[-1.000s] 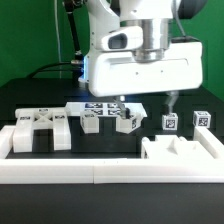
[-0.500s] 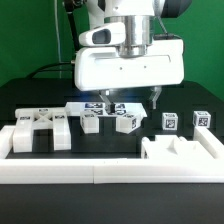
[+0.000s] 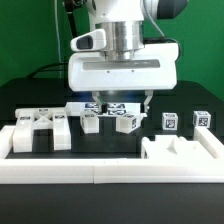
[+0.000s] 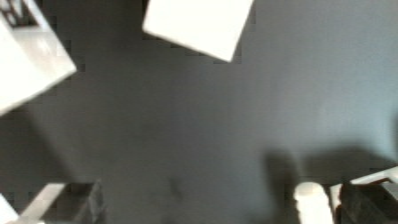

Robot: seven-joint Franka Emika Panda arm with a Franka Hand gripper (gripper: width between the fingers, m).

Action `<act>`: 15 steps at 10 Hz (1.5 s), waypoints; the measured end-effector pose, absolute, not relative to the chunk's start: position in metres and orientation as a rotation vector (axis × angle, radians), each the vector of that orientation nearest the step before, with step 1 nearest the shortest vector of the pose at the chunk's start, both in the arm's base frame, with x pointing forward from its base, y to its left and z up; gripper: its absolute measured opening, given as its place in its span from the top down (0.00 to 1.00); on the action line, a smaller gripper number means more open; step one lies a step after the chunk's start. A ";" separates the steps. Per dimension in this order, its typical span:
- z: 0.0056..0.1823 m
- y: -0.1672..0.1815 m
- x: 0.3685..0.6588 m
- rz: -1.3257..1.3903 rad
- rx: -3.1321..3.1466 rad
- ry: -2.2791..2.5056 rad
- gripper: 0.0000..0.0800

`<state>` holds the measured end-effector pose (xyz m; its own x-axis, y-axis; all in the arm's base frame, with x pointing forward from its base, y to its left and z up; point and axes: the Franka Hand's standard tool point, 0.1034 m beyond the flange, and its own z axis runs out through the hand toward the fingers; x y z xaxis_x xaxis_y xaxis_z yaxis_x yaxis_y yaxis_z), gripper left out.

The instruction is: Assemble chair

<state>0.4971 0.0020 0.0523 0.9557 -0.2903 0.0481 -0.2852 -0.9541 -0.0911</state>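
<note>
chair parts (image 3: 127, 122) lie close under the hand (image 3: 120, 103), spread wide, holding nothing.

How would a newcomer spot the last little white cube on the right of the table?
Find the big notched white block at the front of the black table, on the exterior view's right. Behind it stand two small tagged cubes; yours is the outer cube, nearest the picture's right edge, while its twin stands nearer the middle.
</note>
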 end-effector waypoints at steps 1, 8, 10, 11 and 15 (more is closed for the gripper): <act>0.052 0.004 0.497 -0.088 -3.000 0.558 0.19; 0.040 -0.006 0.473 -0.057 -2.918 0.871 0.19; 0.039 -0.006 0.470 -0.026 -2.917 0.866 0.19; 0.038 -0.006 0.468 0.025 -2.918 0.847 0.19; 0.038 -0.006 0.462 0.413 -2.848 0.750 0.19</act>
